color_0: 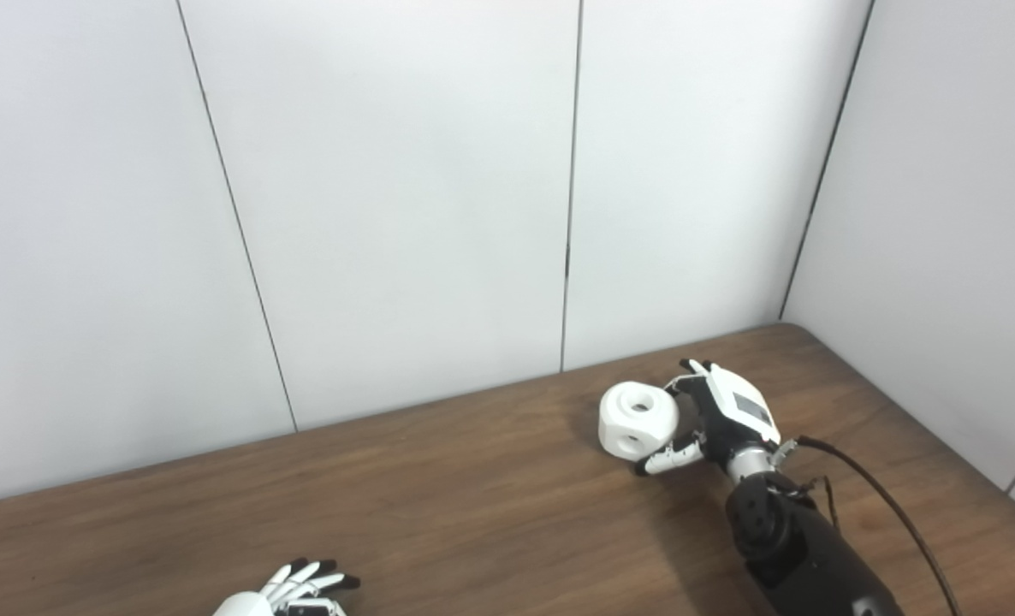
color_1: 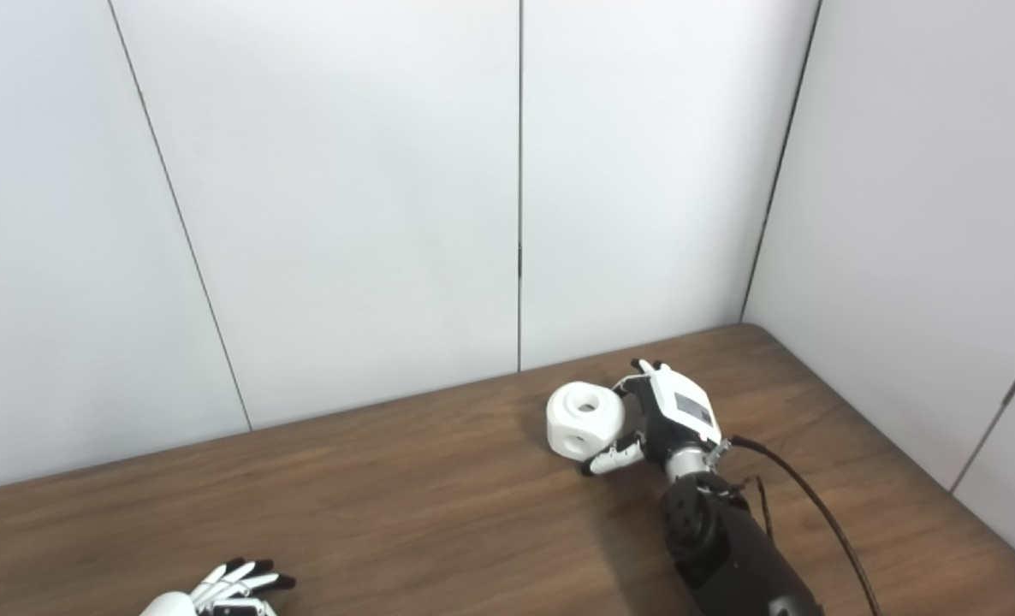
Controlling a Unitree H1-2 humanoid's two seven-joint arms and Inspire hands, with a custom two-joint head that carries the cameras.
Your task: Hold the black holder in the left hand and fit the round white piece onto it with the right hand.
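A: The round white piece (color_0: 638, 417) is a chunky block with rounded edges, a little like a cube with soft corners. It has one round hole on the top face and one more on the front face. The surface looks smooth and matte, like plastic.

B: Where does it stand?

A: On the brown wooden table (color_0: 473, 505), toward the far right part, near the white wall panels (color_0: 388, 197). The right hand (color_0: 717, 419) is wrapped around its right side; the thumb (color_0: 668, 460) lies low at the front and the fingers curl around the back, so the hand holds the piece.

B: And the other hand?

A: The left hand (color_1: 216, 595) is at the bottom edge, well apart from the piece. Its fingers are stretched and spread, with dark tips, and hold nothing. The table shows a wood grain. A black cable (color_0: 888, 505) runs along the dark right forearm (color_0: 794, 547).
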